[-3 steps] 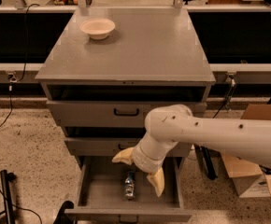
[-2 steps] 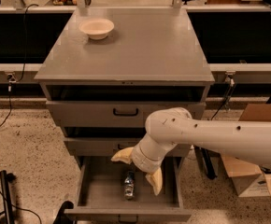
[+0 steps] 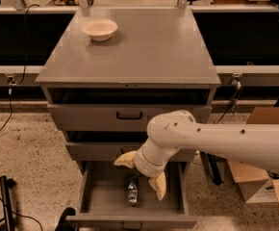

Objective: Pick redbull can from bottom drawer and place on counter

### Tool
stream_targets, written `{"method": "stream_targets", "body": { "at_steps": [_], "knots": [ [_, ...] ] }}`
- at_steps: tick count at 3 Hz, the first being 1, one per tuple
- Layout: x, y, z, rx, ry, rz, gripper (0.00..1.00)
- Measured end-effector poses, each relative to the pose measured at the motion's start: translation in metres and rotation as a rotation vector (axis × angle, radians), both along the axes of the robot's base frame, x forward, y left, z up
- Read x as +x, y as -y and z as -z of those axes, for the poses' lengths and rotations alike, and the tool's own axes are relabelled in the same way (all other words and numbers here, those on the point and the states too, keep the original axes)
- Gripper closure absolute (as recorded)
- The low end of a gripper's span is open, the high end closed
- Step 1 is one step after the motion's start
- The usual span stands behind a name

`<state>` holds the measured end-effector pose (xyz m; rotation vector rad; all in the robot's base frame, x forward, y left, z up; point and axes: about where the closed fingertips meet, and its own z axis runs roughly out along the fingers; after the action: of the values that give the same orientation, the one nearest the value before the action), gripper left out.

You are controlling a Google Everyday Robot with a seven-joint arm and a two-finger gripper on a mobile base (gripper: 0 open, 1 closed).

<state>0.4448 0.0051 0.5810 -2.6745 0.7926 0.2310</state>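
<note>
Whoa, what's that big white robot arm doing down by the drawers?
The robot's arm is reaching down to the bottom drawer, which is pulled out. Its claw hangs open just above the redbull can sitting inside, so the can is not grabbed yet. The can is meant to go up on the counter, where a cream bowl sits near the back corner.

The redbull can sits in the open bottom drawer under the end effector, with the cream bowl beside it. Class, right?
No: the camera view shows the cream bowl on the counter. The redbull can is in the open bottom drawer, under the end effector.
</note>
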Motion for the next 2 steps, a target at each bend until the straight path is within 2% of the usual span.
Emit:
{"method": "stream_targets", "body": {
  "at_steps": [1, 2],
  "knots": [
    [0.011, -0.010, 0.019, -0.066, 0.073, 0.000, 0.00],
    [0.037, -0.037, 0.042, -0.076, 0.218, -0.045, 0.00]
  ]
}}
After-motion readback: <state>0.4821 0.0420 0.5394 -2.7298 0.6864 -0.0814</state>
